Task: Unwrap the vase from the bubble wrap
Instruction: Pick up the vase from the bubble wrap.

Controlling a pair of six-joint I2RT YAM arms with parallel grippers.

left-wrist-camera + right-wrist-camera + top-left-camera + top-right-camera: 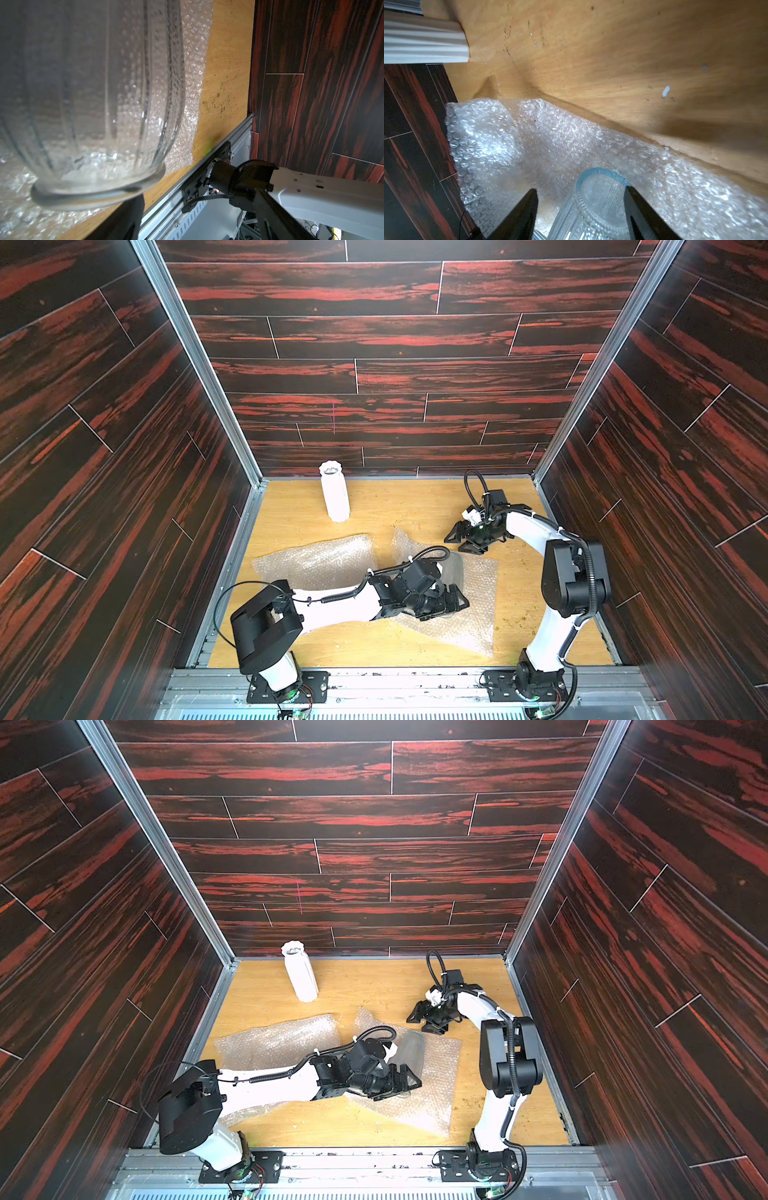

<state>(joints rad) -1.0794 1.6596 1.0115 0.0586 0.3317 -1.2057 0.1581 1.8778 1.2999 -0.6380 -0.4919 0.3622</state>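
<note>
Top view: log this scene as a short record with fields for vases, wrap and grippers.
glass vase: on its side on a bubble wrap sheet, uncovered
second sheet: loose on the table
white vase: upright at the table's far edge, bare
left gripper: at the glass vase's base, grip unclear
right gripper: open, empty, near the glass vase's mouth

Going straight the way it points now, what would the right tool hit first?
The right tool would probably meet the open rim of the glass vase, just ahead between its fingers; depth is unclear, so perhaps the bubble wrap beneath instead.
</note>
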